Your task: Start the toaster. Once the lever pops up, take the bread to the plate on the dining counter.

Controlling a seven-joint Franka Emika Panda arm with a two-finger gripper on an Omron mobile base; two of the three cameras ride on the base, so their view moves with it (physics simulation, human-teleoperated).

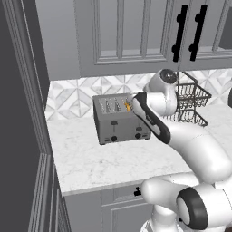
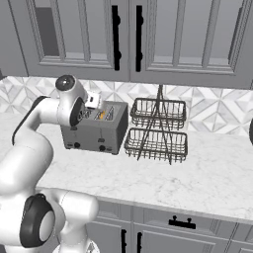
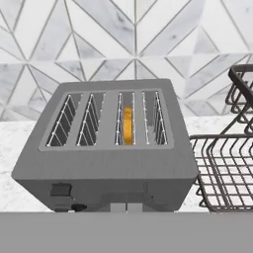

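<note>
**Q:** Toaster (image 1: 121,119) first: where does it stand, and how is the arm posed around it?

**A:** It is a boxy grey metal four-slot toaster standing on a white marble worktop (image 1: 108,165) above grey cabinet drawers (image 2: 163,227). Nearest the cameras, the white arm rises from its base, bends at a dark elbow joint, and reaches forward over the worktop. Its wrist curls down so the hand hangs just above the toaster's front right corner, as the left base view shows it.

**Q:** And the gripper?

**A:** The gripper (image 2: 92,101) points down at the front of the toaster. Its fingers are closed together and nothing is held between them. Whether it touches the toaster cannot be told.

**Q:** Where is the bread?

**A:** The bread (image 3: 128,124) sits upright inside one of the slots, third from the left in the hand view. An orange-brown strip of it shows between the wire guides. The other three slots look bare.

**Q:** What lies beyond?

**A:** Just beside the toaster, on its right in the right base view, stands a dark two-tier wire basket rack (image 2: 158,129). Behind both runs a backsplash (image 3: 133,39) of white and grey chevron tiles, and above it hang grey wall cabinets (image 2: 148,34) with black bar handles.
</note>
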